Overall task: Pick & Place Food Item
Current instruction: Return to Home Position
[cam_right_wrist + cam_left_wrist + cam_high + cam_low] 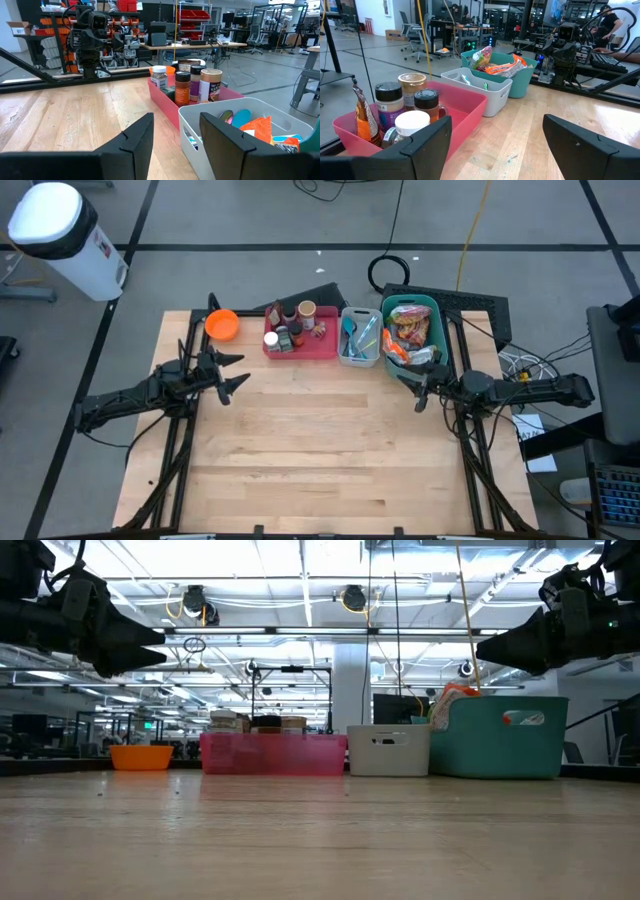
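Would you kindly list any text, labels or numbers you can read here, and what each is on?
No text is legible.
Labels on the jars in the pink bin: blurred.
Sticker on the teal bin: too small to read.

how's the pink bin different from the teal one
The pink bin has low walls; the teal bin stands clearly taller. The pink bin holds upright jars; the teal bin is heaped with snack packets that rise past its rim. In the high view the pink bin sits left of the white bin, the teal bin right of it. Both stand in one row along the table's far edge.
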Controlling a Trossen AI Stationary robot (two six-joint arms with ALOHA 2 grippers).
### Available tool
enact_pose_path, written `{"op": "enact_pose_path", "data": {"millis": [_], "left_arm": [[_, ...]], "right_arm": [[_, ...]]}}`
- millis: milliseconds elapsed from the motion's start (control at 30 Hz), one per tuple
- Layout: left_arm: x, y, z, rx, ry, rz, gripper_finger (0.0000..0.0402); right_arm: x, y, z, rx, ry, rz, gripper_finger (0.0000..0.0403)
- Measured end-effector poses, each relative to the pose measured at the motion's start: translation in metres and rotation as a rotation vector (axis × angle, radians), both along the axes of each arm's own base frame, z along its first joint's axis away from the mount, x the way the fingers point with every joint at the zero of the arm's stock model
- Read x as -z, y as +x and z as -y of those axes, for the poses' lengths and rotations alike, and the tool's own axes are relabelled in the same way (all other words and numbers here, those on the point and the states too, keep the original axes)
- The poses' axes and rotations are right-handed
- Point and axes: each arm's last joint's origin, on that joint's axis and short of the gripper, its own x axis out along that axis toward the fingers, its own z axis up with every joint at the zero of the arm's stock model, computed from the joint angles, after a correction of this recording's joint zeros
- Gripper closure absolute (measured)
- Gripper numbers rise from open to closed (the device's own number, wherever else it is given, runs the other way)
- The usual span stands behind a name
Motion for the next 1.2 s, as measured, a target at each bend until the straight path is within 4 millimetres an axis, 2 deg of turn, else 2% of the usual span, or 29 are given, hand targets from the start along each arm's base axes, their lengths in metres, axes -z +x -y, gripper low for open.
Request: {"op": "enact_pose_path", "data": {"millis": [1200], "left_arm": [[0.0000,0.0000,0.0000,0.000,0.000,0.000,0.0078]], "right_arm": [[0.0001,0.0000,0.0000,0.000,0.000,0.000,0.0250]]}}
